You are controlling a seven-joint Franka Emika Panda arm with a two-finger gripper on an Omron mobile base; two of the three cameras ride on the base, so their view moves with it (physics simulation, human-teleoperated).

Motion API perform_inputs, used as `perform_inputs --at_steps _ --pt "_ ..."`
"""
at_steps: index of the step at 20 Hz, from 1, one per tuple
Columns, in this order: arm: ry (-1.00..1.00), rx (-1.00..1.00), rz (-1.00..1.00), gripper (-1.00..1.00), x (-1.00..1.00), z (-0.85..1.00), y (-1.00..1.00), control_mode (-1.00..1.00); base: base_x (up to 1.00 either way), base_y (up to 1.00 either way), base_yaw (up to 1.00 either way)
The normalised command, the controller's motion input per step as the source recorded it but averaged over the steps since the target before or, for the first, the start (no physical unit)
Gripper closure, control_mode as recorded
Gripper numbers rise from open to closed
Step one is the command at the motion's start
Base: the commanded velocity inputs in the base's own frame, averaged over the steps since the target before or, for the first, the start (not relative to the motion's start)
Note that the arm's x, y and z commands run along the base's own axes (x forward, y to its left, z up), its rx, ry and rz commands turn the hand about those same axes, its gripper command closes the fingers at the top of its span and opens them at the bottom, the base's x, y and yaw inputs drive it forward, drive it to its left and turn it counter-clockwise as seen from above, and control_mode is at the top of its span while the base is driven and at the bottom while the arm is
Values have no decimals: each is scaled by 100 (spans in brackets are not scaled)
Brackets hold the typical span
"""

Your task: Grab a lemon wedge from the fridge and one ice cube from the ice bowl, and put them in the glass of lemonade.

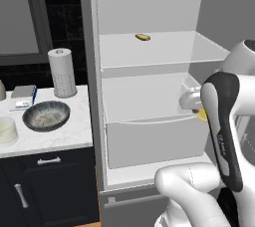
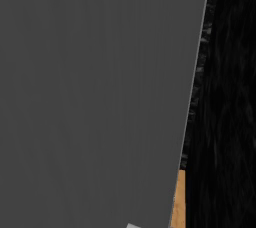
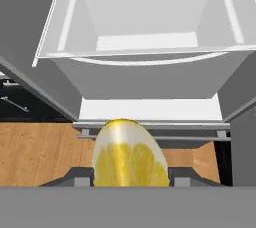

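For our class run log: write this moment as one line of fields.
stage: lemon pickup | pincer: shut on lemon wedge | fridge: open | ice bowl: on counter

Fridge (image 1: 149, 96) door open, front unobstructed; upper shelf bare beside brownish piece (image 1: 143, 37); paper-towel roll (image 1: 62, 72) stands left of fridge.

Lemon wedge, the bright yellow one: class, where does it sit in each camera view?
Left base view: bright yellow lemon wedge right of centre, beside the arm.
Right base view: grey fridge door faces us.
Hand view: wedge bottom centre, between the fingers.
Shared landmark: white fridge drawer.
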Motion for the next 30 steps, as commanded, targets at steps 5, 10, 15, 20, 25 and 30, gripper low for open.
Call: perform_inputs --at_steps 5,10,15,20,25,30 --pt "-5 0 1 100 -27 8 1 -100 0 0 0" --pt "0 0 0 100 -3 0 0 -100 0 0 0" --pt "0 0 0 100 -7 0 0 100 -53 53 0" --pt "0 0 0 100 0 0 0 100 -2 100 -6" --pt "0 0 0 100 0 0 0 100 10 100 -7" --pt "0 0 0 100 0 0 0 100 38 100 -5"
